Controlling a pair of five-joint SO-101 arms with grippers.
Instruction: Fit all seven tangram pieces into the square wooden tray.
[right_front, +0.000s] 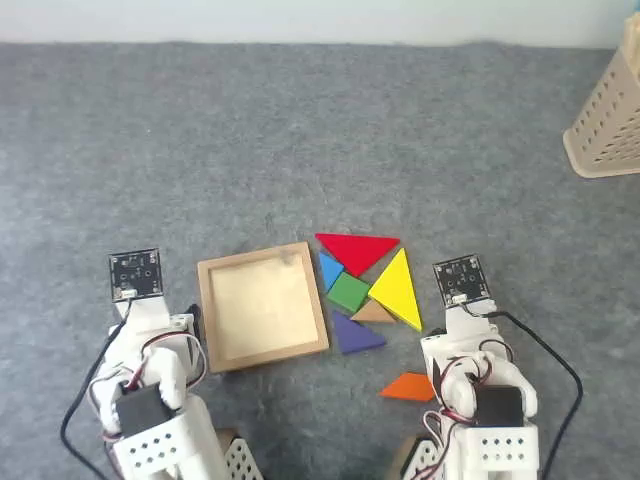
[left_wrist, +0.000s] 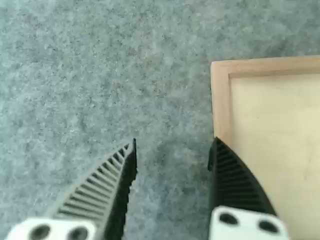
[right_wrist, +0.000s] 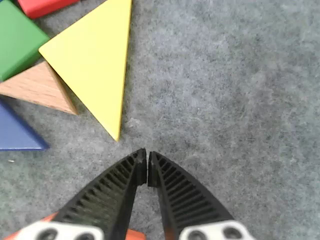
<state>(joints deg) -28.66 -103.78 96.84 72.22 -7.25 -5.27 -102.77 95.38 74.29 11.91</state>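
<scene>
The square wooden tray (right_front: 207, 318) lies empty at centre left. To its right sit a red triangle (right_front: 357, 250), blue piece (right_front: 329, 270), green square (right_front: 348, 292), yellow triangle (right_front: 398, 288), wooden triangle (right_front: 373, 312) and purple piece (right_front: 355, 334). An orange piece (right_front: 409, 386) lies apart, nearer the right arm (right_front: 480, 395). My left gripper (left_wrist: 174, 147) is open over the carpet at the tray's (left_wrist: 220, 100) left side, one finger over the rim. My right gripper (right_wrist: 147, 156) is shut and holds nothing, just short of the yellow triangle's (right_wrist: 95, 60) tip.
A cream slotted basket (right_front: 610, 110) stands at the far right edge. Grey carpet covers the table, with open room beyond the pieces. The left arm (right_front: 150, 395) sits at the near edge, left of the tray.
</scene>
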